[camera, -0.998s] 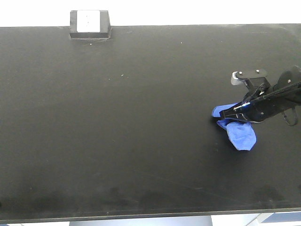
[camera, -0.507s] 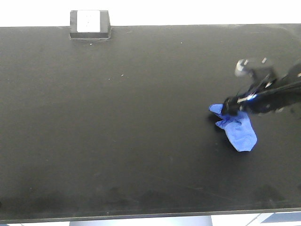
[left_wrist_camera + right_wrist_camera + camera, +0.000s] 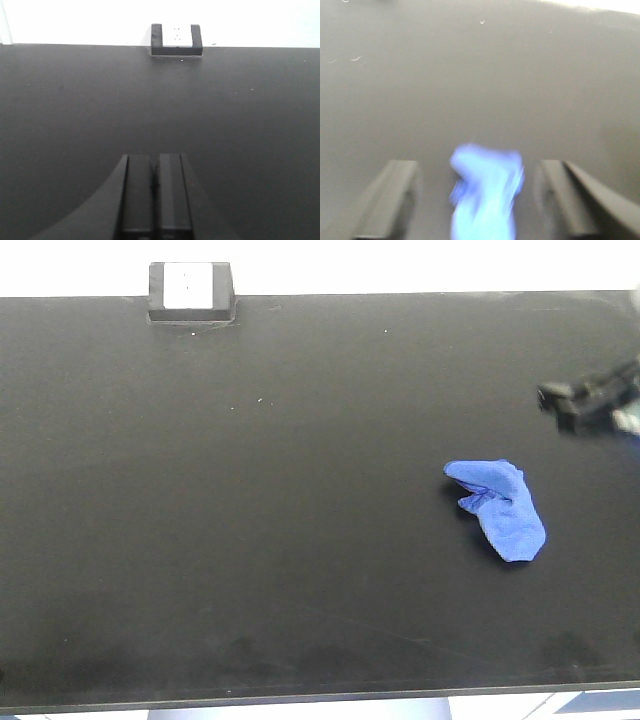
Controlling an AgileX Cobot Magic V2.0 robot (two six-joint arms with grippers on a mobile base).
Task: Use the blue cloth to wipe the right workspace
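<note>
My black counter (image 3: 250, 540) fills the front view. The blue cloth (image 3: 499, 507) lies crumpled on its right side, free of my right hand (image 3: 480, 200), whose fingers are spread wide. My left hand (image 3: 155, 192) is pressed closed. The labelled box (image 3: 190, 290) sits at the far edge.

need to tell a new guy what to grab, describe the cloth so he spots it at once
Start from the wide black countertop and look to its right side, well away from the small black box with the white label at the far edge. The blue cloth lies there crumpled, untouched, the only bright-coloured thing on the dark surface.
</note>
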